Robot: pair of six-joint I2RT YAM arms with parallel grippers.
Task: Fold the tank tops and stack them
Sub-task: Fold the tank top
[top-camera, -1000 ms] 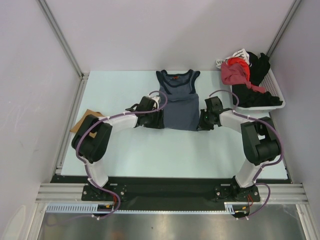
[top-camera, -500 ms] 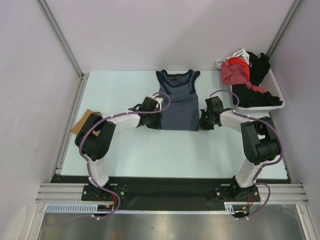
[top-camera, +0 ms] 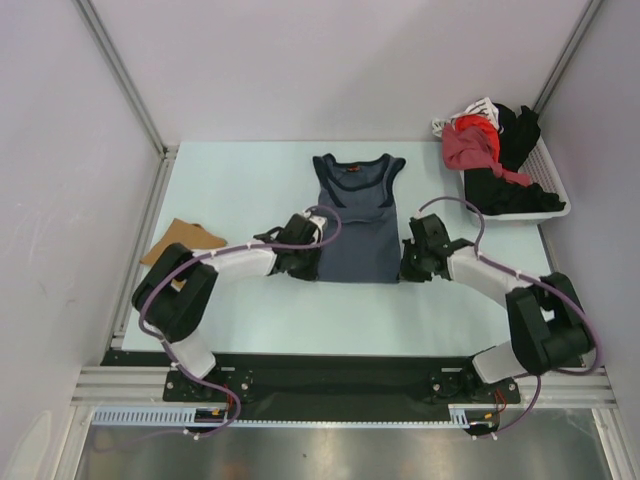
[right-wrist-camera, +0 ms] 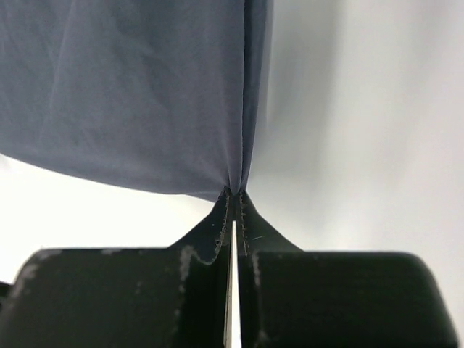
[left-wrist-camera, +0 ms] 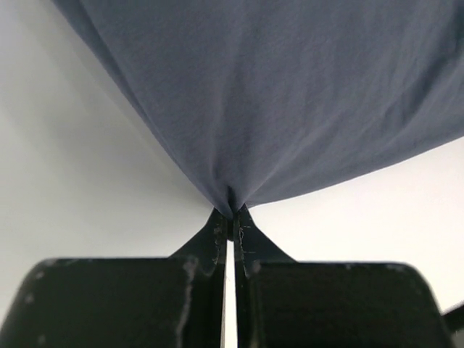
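Down at the near hem of the blue top (top-camera: 355,225), the arms cover both claw tips from above, and only the wrist views show them. The left claw (left-wrist-camera: 232,217) is pressed together on the near left corner, with the cloth drawn to a peak between its fingers. The right claw (right-wrist-camera: 234,199) pinches the near right corner the same way. The blue top lies spread mid-desk (top-camera: 240,180), neck away from the arms, slate-blue with darker trim at neck and armholes. The tan top (top-camera: 190,238) sits at the desk's left edge, partly behind the left arm, so its shape is hard to make out. A white basket (top-camera: 553,180) at the far right corner holds a heap of red, black and white clothes (top-camera: 480,145).
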